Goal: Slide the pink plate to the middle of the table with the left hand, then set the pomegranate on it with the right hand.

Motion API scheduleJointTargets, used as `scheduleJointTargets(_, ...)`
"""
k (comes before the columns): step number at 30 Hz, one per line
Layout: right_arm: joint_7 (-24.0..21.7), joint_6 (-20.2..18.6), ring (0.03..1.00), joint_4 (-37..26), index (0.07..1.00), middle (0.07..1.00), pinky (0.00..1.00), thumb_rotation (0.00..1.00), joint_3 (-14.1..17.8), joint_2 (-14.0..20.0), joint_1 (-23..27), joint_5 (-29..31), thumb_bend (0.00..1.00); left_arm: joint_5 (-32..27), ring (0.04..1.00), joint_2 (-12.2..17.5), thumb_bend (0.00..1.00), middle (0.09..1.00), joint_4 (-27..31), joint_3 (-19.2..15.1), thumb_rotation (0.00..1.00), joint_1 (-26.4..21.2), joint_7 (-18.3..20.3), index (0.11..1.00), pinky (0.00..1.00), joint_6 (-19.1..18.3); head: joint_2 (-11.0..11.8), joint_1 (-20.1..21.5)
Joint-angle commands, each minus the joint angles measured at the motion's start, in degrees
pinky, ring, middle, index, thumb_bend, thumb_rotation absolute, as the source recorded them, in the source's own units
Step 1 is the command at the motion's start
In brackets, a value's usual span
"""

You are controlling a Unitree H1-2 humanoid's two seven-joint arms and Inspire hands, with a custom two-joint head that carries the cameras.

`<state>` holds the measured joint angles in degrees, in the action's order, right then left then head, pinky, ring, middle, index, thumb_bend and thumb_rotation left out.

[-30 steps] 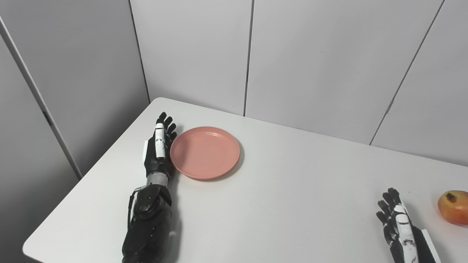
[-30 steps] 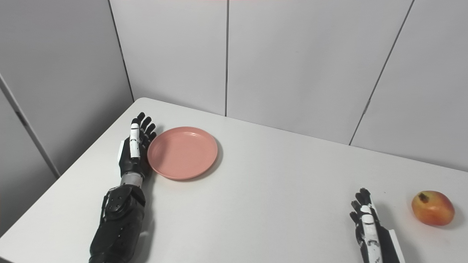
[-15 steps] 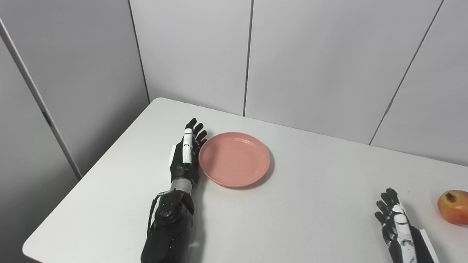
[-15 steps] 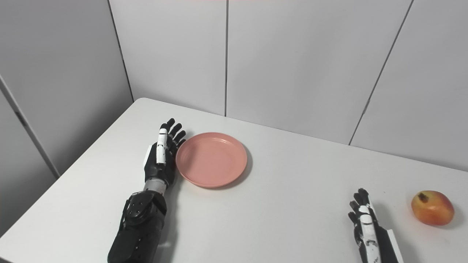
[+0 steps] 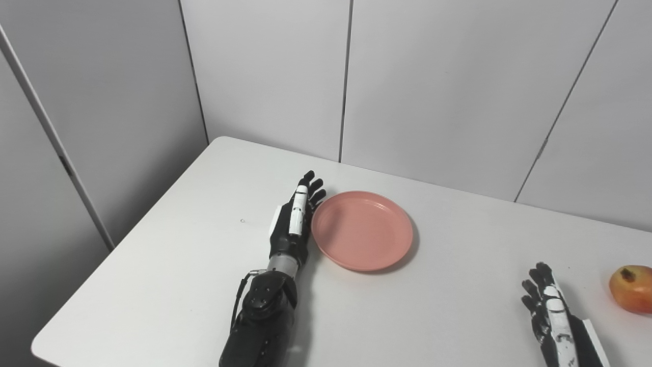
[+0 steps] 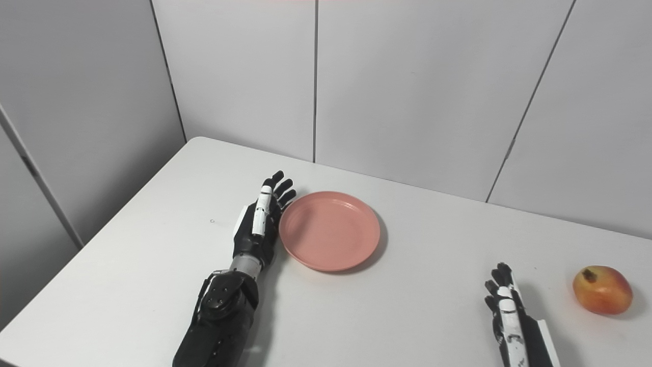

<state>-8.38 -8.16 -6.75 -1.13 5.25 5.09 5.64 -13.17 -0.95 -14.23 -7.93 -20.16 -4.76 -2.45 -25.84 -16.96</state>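
While our left hand (image 5: pixel 291 227) lies edge-on against the left rim of the pink plate (image 5: pixel 362 236), its fingers (image 5: pixel 311 189) are stretched out straight and close together, holding nothing; the side of the hand touches the plate rather than gripping it. We see the plate flat on the white table (image 5: pixel 168 265), right way up and bare, a little left of the table's middle and nearer the far edge than the near one. Our left forearm (image 5: pixel 261 316) runs back from the hand toward the bottom of the picture, resting low over the tabletop.

Our right hand (image 6: pixel 510 316) sits at the lower right, well apart from the plate, with its fingers extended upward and slightly spread and nothing in its grasp. We cannot tell whether it touches the table or hovers just above it.

We find the pomegranate (image 6: pixel 602 289) on the table near the right edge, just to the right of our right hand and not touching it. It is yellow-red, with its dark crown turned up and to the left.

Grey wall panels (image 5: pixel 265 76) stand behind the table.
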Motion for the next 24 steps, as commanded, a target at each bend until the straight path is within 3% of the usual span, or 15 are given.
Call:
scheduleJointTargets(1,0.25,2.18,0.975,-1.04,0.987,0.990,0.99,1.00,0.15,-0.35,1.25,0.14,0.15,1.06,0.909,-0.71,0.41,0.924,-1.28,1.34,1.00,0.38,0.46,0.914,0.90,-3.06,-0.21,0.44)
scheduleJointTargets(7,0.56,2.09,0.971,-1.28,0.981,0.985,0.98,1.00,0.24,-0.89,1.27,-0.13,0.17,2.28,0.906,-1.52,0.40,0.923,-2.02,3.25,1.00,0.49,1.70,0.916,0.90,-2.25,-0.49,1.82)
scheduleJointTargets(24,2.46,0.96,0.957,-2.30,0.964,0.968,0.95,1.00,-0.50,-2.99,1.50,-2.68,0.18,3.20,0.910,-3.34,0.39,0.924,-0.13,7.58,1.00,0.47,4.85,0.917,0.90,-5.33,-1.87,8.02)
